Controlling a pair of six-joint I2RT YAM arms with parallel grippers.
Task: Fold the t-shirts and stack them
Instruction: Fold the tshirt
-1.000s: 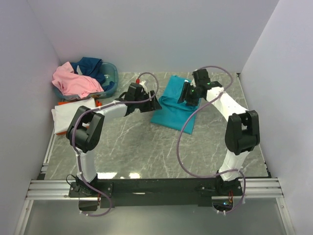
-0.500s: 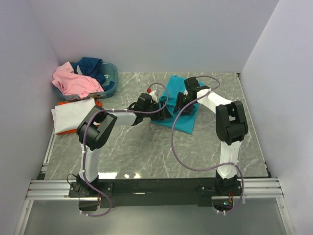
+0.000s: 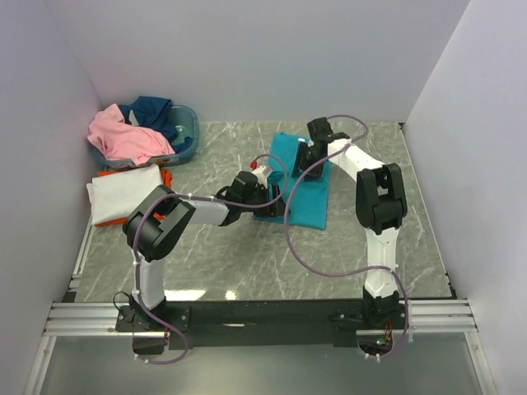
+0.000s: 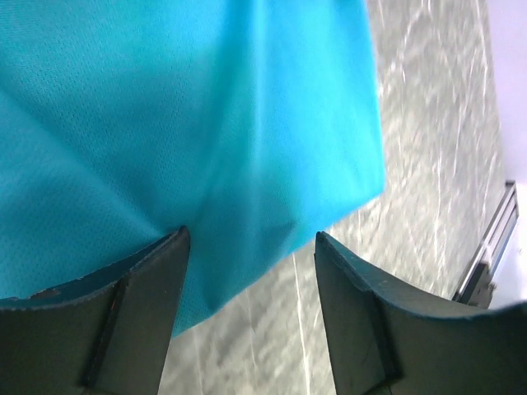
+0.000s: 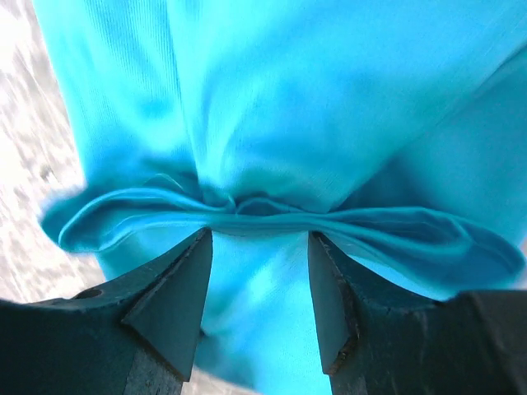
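The teal t-shirt point(image 3: 306, 191) lies folded into a narrow strip at the table's middle back. My left gripper point(image 3: 268, 194) is low at its left edge. In the left wrist view the jaws point(image 4: 251, 240) stand open, with the teal shirt point(image 4: 189, 123) and its edge just ahead of the fingertips over the marble. My right gripper point(image 3: 306, 156) is over the shirt's far end. Its jaws point(image 5: 259, 240) stand open over teal cloth, and a bunched fold point(image 5: 272, 210) lies at the fingertips. The pink shirt point(image 3: 123, 136) and navy shirt point(image 3: 152, 111) lie in the basket. The white shirt point(image 3: 123, 191) lies on the orange shirt point(image 3: 165, 175).
The oval blue-grey basket point(image 3: 189, 136) stands at the back left corner. White walls close in the left, back and right. The white and orange shirts lie by the table's left edge. A metal rail point(image 3: 263, 317) runs along the near edge.
The teal shirt has been turned straighter. My left gripper moved right and down to the shirt's left edge. My right gripper shifted left over the shirt's far end.
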